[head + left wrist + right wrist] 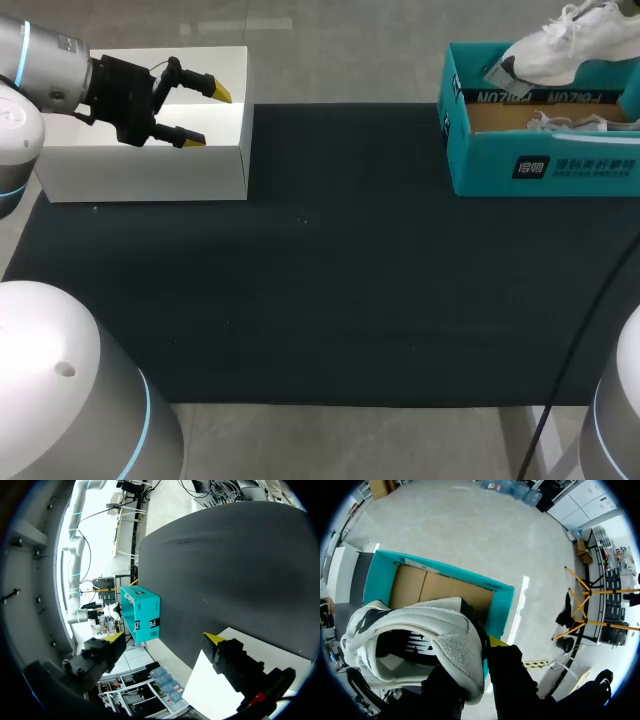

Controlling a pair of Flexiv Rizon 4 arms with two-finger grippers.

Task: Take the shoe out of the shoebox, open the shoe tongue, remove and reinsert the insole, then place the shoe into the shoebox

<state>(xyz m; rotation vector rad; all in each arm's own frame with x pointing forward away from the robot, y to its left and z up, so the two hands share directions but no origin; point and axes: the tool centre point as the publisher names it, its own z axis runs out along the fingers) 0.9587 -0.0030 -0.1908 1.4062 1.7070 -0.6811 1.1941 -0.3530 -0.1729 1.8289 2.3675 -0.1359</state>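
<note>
Shoe (570, 45), white and chunky, above rectangular teal cardboard shoebox (545, 165)

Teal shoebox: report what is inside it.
The shoebox shows a brown cardboard floor and, low against its near wall, something white with laces, mostly hidden by that wall. The white shoe hangs above it in the right gripper, not inside.

Counter (350, 280) top: flat black, matte, a few pale specks, faint sheen toward the far edge. Pale grey surface (350, 440) borders it near and far, thin seams across it; counter or floor, cannot tell. White open box (150, 175) at far left corner, inner wall brightly lit. Light even, shadows soft.
</note>
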